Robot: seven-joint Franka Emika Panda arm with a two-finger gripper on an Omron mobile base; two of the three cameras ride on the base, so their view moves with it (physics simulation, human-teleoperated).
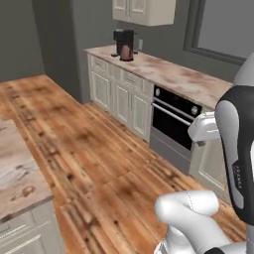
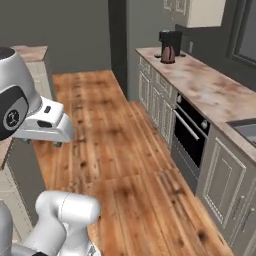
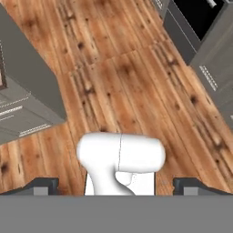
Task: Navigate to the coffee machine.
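Observation:
A small tall black coffee machine [image 1: 123,43] stands at the far end of the long counter [image 1: 188,79], near the wall corner; in the right base view the coffee machine [image 2: 170,45] sits at the upper right. A brownish vessel [image 1: 126,52] stands right in front of it. It is too small here to make out its top or tray. My gripper [image 3: 118,189] hangs over the wooden floor, far from the machine. Its fingertips [image 3: 45,186] stand wide apart with nothing between them, so it is open.
A black built-in oven [image 1: 173,116] sits in the cabinet run under the counter. An island counter [image 1: 20,168] stands at the left. A sink [image 2: 245,130] lies at the near right. Wooden floor [image 1: 84,144] runs between island and cabinets toward the machine.

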